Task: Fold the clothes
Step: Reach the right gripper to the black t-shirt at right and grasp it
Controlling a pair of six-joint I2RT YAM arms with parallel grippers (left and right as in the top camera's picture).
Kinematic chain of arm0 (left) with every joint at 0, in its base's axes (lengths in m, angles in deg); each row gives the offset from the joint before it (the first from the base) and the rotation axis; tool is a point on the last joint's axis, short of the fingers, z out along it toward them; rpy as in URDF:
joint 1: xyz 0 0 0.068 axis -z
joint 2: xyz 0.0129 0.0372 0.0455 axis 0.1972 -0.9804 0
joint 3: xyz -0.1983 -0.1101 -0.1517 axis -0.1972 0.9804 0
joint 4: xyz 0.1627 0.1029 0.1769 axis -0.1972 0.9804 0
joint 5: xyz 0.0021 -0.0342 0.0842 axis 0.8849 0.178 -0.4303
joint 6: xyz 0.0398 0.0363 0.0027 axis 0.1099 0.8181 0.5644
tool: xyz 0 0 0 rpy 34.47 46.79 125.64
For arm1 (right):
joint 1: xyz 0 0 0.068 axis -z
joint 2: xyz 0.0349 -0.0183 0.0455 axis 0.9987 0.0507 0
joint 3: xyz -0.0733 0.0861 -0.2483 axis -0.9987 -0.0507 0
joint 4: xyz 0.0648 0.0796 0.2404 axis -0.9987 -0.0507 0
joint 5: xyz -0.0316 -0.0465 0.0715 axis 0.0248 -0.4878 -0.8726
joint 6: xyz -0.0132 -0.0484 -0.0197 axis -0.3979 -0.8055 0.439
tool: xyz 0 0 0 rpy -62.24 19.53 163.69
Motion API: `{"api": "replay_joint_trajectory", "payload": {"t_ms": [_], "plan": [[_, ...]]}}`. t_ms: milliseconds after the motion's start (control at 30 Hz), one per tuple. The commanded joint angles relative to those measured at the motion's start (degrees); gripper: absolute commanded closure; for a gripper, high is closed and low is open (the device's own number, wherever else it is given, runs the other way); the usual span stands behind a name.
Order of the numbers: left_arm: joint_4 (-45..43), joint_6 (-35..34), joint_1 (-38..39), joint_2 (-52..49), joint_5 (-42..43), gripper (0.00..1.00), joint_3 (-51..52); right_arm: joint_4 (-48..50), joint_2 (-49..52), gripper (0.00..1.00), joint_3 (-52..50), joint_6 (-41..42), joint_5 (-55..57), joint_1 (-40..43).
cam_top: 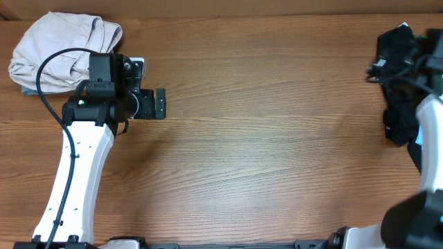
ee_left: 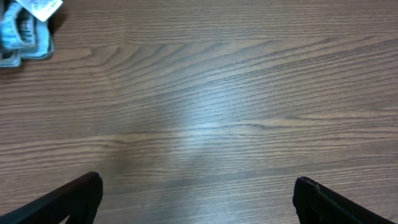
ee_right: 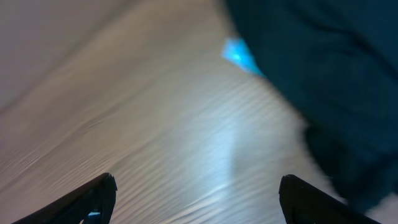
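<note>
A crumpled beige garment (cam_top: 66,45) lies at the table's far left corner, with a light-blue cloth edge (cam_top: 28,90) under it. That light-blue cloth with a white tag shows at the top left of the left wrist view (ee_left: 23,34). My left gripper (cam_top: 160,104) is open and empty over bare wood just right of the pile; its fingers (ee_left: 198,196) are wide apart. A dark navy garment (cam_top: 400,104) lies at the far right. My right gripper (ee_right: 198,196) is open and empty over wood beside the dark garment (ee_right: 323,81), which has a light-blue tag (ee_right: 239,55).
The wooden table (cam_top: 277,152) spreads between the two piles. The right arm (cam_top: 429,131) reaches over the dark garment at the right edge, and its black parts blend with the cloth. The left arm's cable (cam_top: 48,69) loops over the beige garment.
</note>
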Motion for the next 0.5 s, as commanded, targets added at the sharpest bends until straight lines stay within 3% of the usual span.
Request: {"api": "replay_joint_trajectory", "payload": {"t_ms": [0, 200, 467], "plan": [[-0.9, -0.1, -0.2, -0.7, 1.8, 0.0, -1.1, 0.3, 4.9, 0.12, 1.2, 2.6, 1.4, 6.1], [-2.2, -0.1, -0.2, -1.0, 1.7, 0.0, -1.1, 1.6, 15.2, 0.12, 1.2, 5.4, 2.0, 13.7], [-3.2, -0.2, -0.2, -1.1, 1.8, 0.0, -1.1, 6.7, 21.5, 0.12, 1.2, 5.1, 2.6, 15.9]]}}
